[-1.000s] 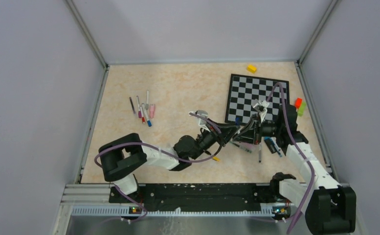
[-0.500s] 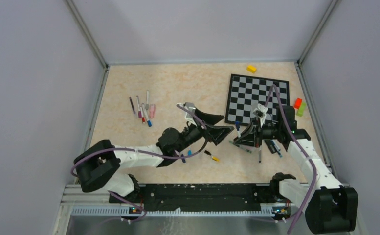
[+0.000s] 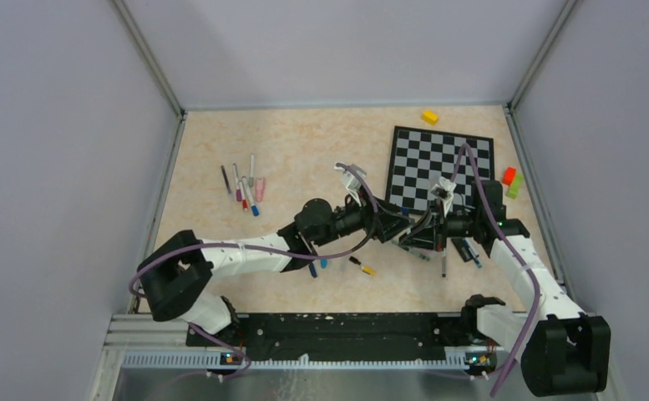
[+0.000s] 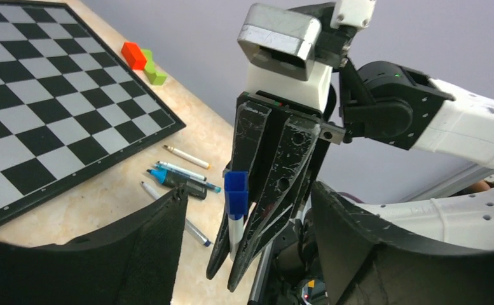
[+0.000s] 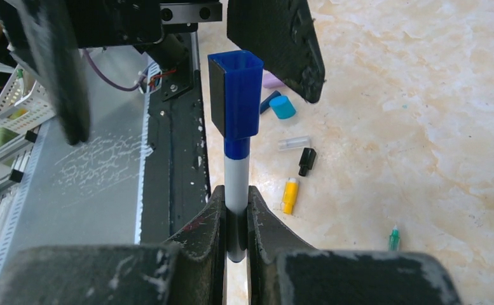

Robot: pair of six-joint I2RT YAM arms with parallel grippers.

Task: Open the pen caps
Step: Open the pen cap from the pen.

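- Capping the upper end of a white-barrelled pen (image 5: pixel 236 181), the blue cap (image 5: pixel 234 95) is on and up in the air. It hangs over the near middle of the table (image 3: pixel 304 150), at the chessboard's near-left corner.
- The right gripper (image 5: pixel 236 222) is clamped on the pen's barrel below the cap, with its fingers pressed to either side.
- The left gripper (image 4: pixel 249 190) faces it with its fingers spread wide. The cap stands between them, with a gap on each side and no contact.
- On the table under the pen lie loose caps. A light-blue cap (image 5: pixel 283 107) lies beside a lilac and a navy one, and a clear cap (image 5: pixel 294 143), a black cap (image 5: pixel 306 161) and a yellow cap (image 5: pixel 288 195) lie a little apart from them.
- Several pens (image 4: pixel 180 175) lie beside the chessboard's near edge, below the right arm.
- The black rail (image 3: pixel 304 330) at the table's near edge runs close in front of the loose caps.
- A second cluster of pens (image 3: pixel 244 185) lies well to the left, near the left wall. Bare tabletop stretches between it and the chessboard and on to the far wall.
- A yellow block (image 3: pixel 429 117) sits past the chessboard's far edge. A red block (image 3: pixel 509 175) and a green block (image 3: pixel 516 188) sit against the right wall.
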